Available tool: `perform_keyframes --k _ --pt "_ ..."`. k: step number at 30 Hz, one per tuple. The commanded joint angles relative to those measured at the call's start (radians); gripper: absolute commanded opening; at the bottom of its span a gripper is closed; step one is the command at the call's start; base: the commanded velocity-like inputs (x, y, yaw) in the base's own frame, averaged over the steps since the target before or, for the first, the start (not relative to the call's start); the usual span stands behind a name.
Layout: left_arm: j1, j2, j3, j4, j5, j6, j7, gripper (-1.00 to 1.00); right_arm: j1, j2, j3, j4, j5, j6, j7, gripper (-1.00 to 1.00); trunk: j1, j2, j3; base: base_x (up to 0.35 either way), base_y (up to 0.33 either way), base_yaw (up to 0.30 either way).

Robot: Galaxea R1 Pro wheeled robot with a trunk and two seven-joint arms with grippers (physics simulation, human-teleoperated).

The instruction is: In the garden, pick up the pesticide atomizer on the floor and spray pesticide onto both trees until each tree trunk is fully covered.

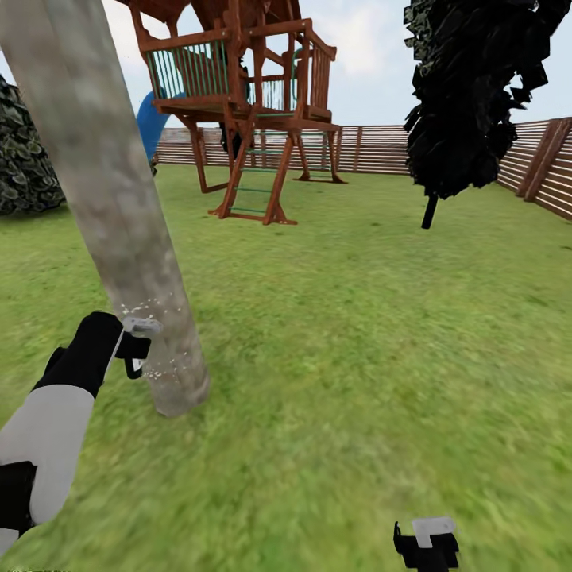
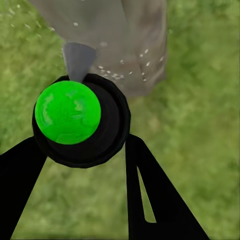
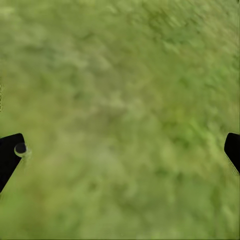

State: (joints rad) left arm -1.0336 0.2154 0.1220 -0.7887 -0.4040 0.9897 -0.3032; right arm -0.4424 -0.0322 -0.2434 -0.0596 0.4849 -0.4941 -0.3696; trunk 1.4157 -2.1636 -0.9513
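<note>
Pesticide atomizer [image 2: 80,120] sat clamped betw. left gripper [image 1: 141,349] fingers, near left, just beside tree trunk [image 1: 119,214] flecked w/ white specks [image 2: 120,75]. Right gripper [image 3: 120,150] spread wide, empty, over lawn [image 1: 357,334].

left arm [image 1: 48,429] white with black segments; each gripper [image 1: 427,544] black with a pale grey bracket.

A brown wooden play tower [image 1: 238,103] with green railings and a wooden ladder stands toward the far fence, a blue slide [image 1: 149,121] at its side. A black-foliaged conifer [image 1: 469,95] rises near the far right corner, and a dark bush [image 1: 24,155] sits by the left edge.
</note>
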Motion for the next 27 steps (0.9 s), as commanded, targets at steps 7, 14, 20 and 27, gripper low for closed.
perform_keyframes --k 7,14,20,27 --pt "0.075 -0.002 0.003 -0.002 -0.009 -0.001 -0.01 -1.0 -0.001 0.0 -0.007 0.003 0.011 -0.003 -0.003 1.0 0.0 0.0 -0.001 0.241 -0.185 0.244" --pt "0.227 -0.009 0.095 0.0 0.049 -0.178 -0.007 -1.0 -0.001 0.001 -0.007 0.003 0.011 -0.003 -0.003 1.0 0.0 0.0 -0.001 0.229 -0.196 0.007" --pt "0.301 -0.013 0.148 0.002 0.076 -0.28 0.068 -1.0 -0.001 0.002 -0.007 0.003 0.012 -0.003 -0.003 1.0 0.0 0.0 -0.001 0.234 -0.199 0.087" --pt "0.314 -0.034 0.146 0.078 0.181 -0.347 0.237 -1.0 -0.001 0.001 -0.007 0.004 0.013 -0.003 -0.003 1.0 0.0 0.0 -0.001 0.225 -0.203 0.124"
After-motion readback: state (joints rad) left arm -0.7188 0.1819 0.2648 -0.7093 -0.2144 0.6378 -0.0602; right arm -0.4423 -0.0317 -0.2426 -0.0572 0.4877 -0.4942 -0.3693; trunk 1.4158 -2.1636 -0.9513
